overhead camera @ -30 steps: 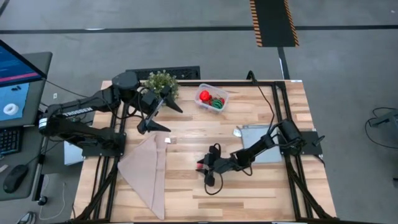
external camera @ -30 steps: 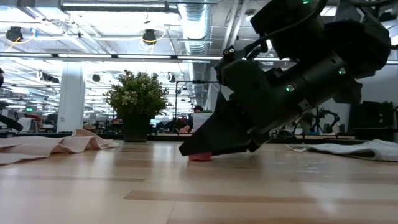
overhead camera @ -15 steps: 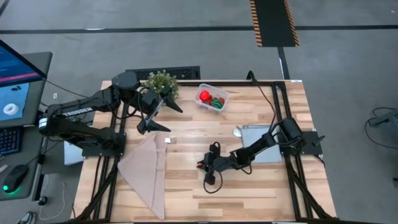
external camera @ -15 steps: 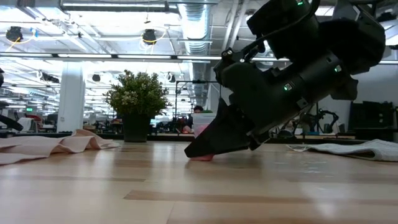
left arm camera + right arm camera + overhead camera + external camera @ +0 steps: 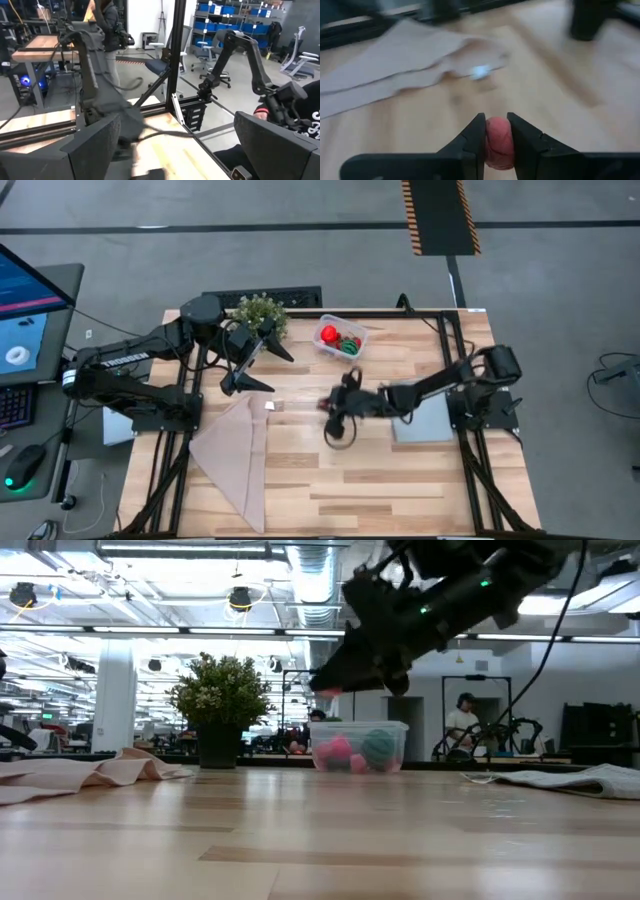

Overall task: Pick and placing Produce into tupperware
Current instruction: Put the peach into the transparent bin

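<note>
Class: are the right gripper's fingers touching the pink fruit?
Touching. The right wrist view shows the pink fruit pinched between both fingers of the right gripper, no gap either side.

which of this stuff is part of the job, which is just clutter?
Job: pink fruit in right gripper; tub with fruits already inside.
Clutter: plant, beige cloth, grey sheet. Left gripper waits open by the plant.
</note>
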Controlling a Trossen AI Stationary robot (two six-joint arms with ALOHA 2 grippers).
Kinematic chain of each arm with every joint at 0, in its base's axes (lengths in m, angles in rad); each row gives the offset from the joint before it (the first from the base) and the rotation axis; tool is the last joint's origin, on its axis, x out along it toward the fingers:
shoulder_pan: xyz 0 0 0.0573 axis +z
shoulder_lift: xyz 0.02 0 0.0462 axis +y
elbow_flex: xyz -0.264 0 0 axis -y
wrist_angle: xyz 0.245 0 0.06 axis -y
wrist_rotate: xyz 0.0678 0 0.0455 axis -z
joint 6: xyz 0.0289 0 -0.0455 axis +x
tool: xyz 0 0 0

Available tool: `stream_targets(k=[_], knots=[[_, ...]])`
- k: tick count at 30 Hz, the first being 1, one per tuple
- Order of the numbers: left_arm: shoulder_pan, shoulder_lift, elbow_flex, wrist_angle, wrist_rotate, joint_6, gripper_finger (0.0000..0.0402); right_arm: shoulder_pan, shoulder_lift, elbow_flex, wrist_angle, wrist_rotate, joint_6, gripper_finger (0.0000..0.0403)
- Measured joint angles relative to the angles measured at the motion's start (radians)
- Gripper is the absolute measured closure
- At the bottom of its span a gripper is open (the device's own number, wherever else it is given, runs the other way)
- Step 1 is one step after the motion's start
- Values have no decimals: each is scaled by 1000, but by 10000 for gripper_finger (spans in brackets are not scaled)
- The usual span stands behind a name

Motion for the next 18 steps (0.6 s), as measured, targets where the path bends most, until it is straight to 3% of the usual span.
stream_targets(k=[13, 18], knots=[[0, 0, 0, -22, 1, -7, 20, -354, -129, 1, -122, 1, 61, 310], [0, 0, 0, -51, 0, 2, 20, -465, -116, 2, -132, -77, 93, 310]])
